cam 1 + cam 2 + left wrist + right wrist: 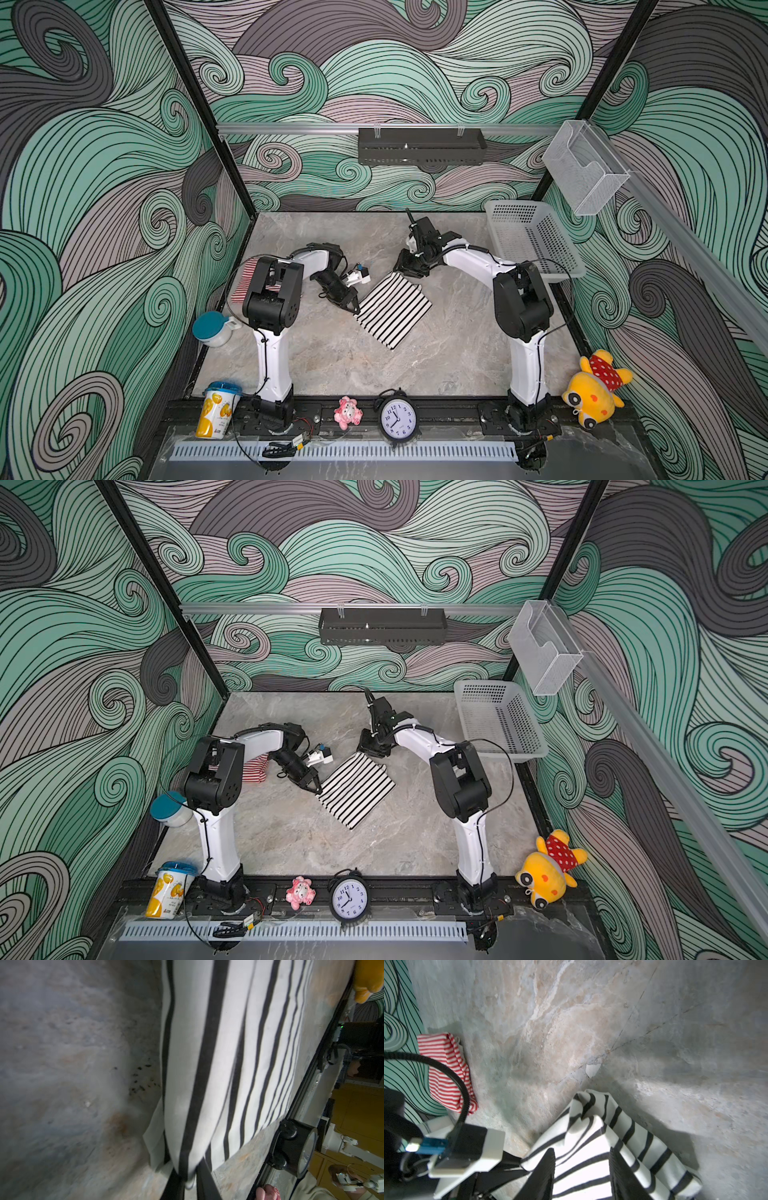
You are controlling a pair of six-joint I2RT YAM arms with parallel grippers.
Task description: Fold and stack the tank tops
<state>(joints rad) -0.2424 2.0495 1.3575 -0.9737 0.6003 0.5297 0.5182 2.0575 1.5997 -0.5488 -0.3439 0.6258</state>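
At bench (457,353) centre, limp light black-and-white striped knit tank top (395,311) is corner-pinched by left gripper (356,309); right gripper (405,276) is parted; corners are judged best holds.

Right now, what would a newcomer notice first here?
The black-and-white tank top lies folded at centre, the left gripper at its left corner and the right gripper at its far corner. The red-and-white tank top sits folded far left. Green swirl murals cover every wall.

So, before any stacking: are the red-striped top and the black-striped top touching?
Apart. The right wrist view plainly shows a stretch of table between the red-striped top and the black-striped top.
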